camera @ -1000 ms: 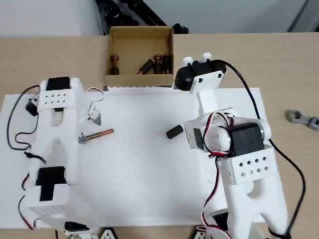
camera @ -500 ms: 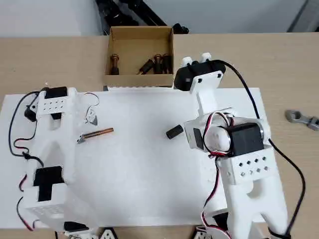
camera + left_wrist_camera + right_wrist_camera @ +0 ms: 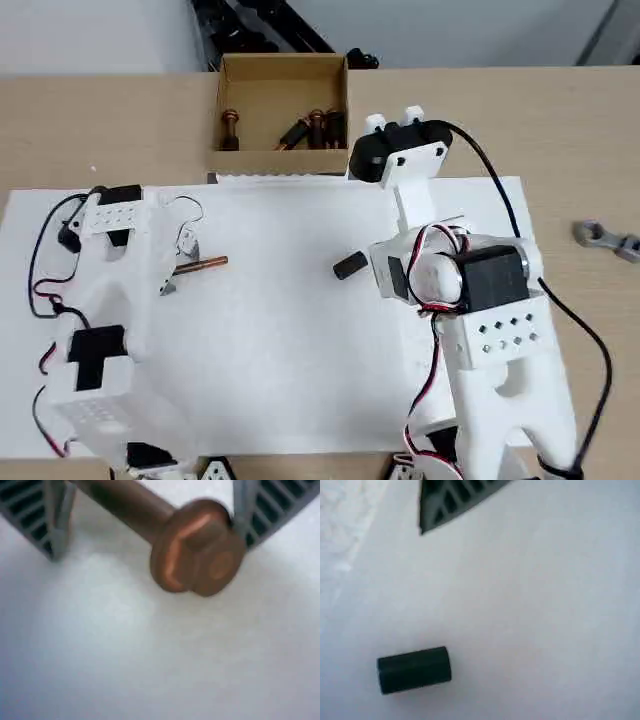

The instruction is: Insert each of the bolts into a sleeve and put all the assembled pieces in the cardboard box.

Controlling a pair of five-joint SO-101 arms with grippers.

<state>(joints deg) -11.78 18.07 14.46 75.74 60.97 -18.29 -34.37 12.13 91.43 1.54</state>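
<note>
Copper bolt (image 3: 192, 550) on white sheet (image 3: 125, 670), end effector (image 3: 150, 540) astride, perhaps touching

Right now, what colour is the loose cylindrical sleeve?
Black; the short cylindrical sleeve shows best in the right wrist view.

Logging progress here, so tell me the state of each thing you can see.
Bolt: lying on the mat, no sleeve on it.
Sleeve: lying on its side, apart from the bolt.
Left pincer: open, straddling the bolt.
Box: open, finished pieces inside.

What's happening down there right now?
Left hand open astride bolt on mat. Right hand near loose sleeve. Nothing lies between bolt and sleeve.
</note>
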